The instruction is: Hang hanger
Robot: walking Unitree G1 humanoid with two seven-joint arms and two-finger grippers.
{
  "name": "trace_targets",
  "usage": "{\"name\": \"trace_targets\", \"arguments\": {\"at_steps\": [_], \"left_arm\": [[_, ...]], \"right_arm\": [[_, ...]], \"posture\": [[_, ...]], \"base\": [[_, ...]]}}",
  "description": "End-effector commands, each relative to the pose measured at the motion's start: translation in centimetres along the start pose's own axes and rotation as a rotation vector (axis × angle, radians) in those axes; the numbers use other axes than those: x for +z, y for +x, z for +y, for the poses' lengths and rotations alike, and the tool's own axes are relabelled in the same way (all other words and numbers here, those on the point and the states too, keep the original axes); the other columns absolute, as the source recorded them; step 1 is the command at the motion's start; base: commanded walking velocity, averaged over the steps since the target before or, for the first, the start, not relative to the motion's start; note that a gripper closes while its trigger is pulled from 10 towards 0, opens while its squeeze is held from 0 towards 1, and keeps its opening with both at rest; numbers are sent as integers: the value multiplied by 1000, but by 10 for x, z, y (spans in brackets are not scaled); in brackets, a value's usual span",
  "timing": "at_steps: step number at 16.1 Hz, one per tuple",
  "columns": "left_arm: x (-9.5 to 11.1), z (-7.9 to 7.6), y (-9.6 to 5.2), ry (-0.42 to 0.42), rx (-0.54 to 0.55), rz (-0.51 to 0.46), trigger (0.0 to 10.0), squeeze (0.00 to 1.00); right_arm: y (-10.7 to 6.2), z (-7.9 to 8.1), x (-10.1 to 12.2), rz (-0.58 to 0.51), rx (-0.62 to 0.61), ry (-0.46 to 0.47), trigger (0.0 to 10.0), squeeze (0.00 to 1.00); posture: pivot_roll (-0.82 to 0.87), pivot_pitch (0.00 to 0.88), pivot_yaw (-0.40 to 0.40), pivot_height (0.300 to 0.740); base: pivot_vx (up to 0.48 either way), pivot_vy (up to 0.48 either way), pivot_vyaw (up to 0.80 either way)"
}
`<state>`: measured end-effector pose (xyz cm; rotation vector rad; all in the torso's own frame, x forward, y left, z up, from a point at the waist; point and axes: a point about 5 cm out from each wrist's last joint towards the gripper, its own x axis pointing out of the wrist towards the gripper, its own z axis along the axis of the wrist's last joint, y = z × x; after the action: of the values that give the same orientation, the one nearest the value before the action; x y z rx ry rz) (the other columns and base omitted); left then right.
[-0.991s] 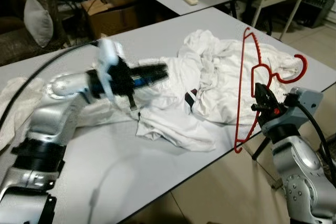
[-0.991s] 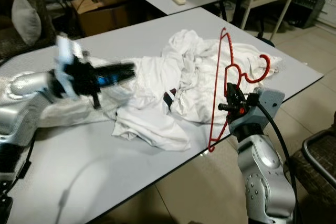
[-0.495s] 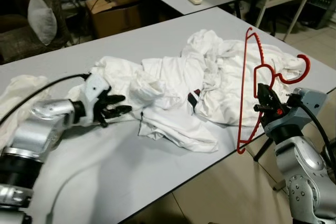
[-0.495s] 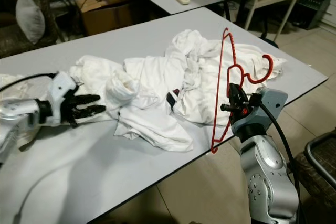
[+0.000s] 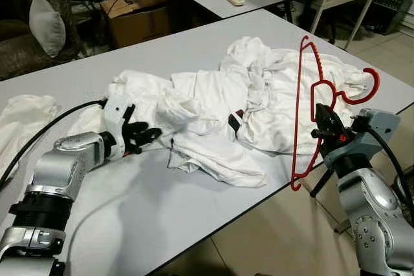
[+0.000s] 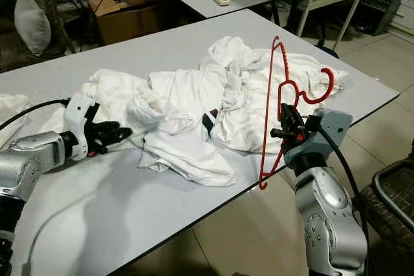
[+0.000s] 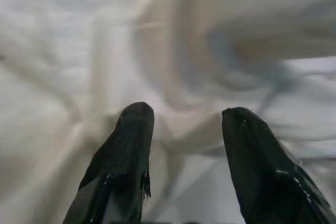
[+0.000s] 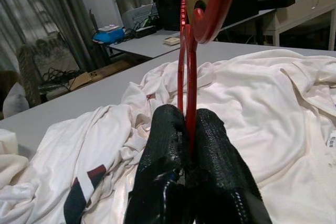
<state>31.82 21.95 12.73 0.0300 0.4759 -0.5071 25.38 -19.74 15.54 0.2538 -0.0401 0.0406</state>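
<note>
The red hanger (image 5: 309, 111) is clamped upright by the right gripper (image 5: 321, 126) beside the white shirt (image 5: 259, 105). The left gripper (image 5: 143, 135), parted and empty, is set nearer the cloth

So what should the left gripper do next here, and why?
Probably ease forward and close on the white shirt: the left gripper sits open at the fabric's edge, holding nothing, while the right gripper is clamped on the red hanger, held upright.

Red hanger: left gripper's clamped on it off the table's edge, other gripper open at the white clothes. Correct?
Wrong arm. The right gripper is clamped on the red hanger, as the right wrist view shows. The left gripper is the open one, at the white clothes.
</note>
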Motion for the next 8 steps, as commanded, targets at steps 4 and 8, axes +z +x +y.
{"name": "trace_targets", "arguments": {"at_steps": [4, 8], "left_arm": [[-7, 10, -6, -140, 111, -33, 10000, 0], [-22, -10, 8, -307, 9, -34, 10000, 0]], "right_arm": [[-1, 1, 1, 5, 4, -3, 10000, 0], [0, 3, 0, 7, 10, -1, 10000, 0]], "posture": [[-180, 0, 30, 740], [-176, 0, 28, 740]], "base": [[0, 0, 0], [0, 0, 0]]}}
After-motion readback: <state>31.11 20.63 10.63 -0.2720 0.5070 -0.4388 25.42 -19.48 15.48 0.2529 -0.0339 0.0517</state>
